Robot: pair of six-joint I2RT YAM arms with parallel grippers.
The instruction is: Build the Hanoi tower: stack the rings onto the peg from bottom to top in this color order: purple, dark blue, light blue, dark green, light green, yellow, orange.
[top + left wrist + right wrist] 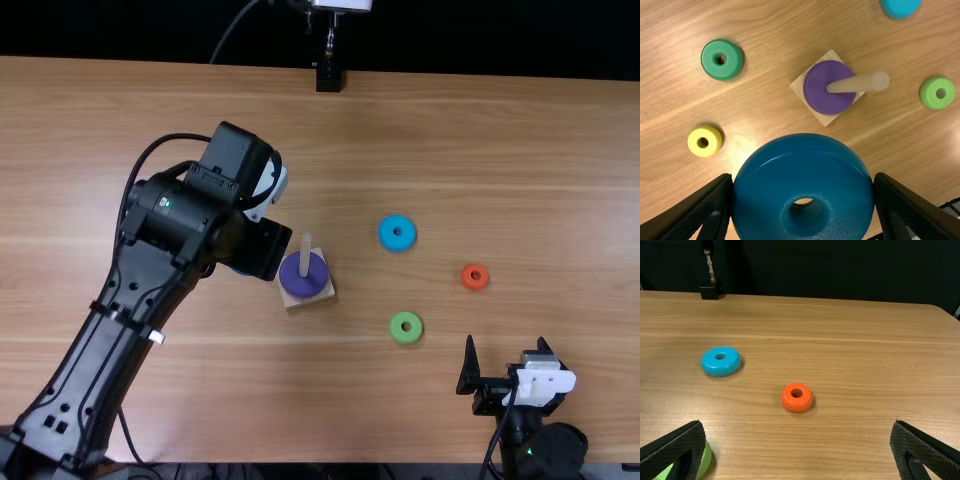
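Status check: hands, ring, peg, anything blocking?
Left hand shut on dark blue ring. Right hand open, empty. Purple ring on peg, nothing seen blocking peg tip.

Clock positions are read in the top view from the pale wood peg point(305, 252). Light blue ring point(397, 243): 2 o'clock. Orange ring point(476, 284): 3 o'clock. Light green ring point(406, 336): 4 o'clock. Additional colours: purple ring point(303, 286); dark blue ring point(804, 172); dark green ring point(721, 70); yellow ring point(705, 151). Table point(450, 130): light brown, streaked grain.
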